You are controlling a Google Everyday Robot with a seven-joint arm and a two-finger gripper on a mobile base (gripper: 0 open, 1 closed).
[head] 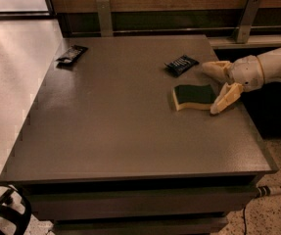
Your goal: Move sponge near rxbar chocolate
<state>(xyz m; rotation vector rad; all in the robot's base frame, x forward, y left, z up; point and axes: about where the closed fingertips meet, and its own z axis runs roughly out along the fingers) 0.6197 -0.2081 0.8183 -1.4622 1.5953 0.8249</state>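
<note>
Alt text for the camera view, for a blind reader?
The robot's open hand sits at the right end of a green-topped sponge on a grey table, near a white-lettered dark wrapper. The black rxbar chocolate lies at the far left corner.

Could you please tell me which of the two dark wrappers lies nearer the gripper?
The wrapper with white lettering, just behind the sponge, where the open gripper sits. The plain black rxbar chocolate lies at the far left corner.
</note>
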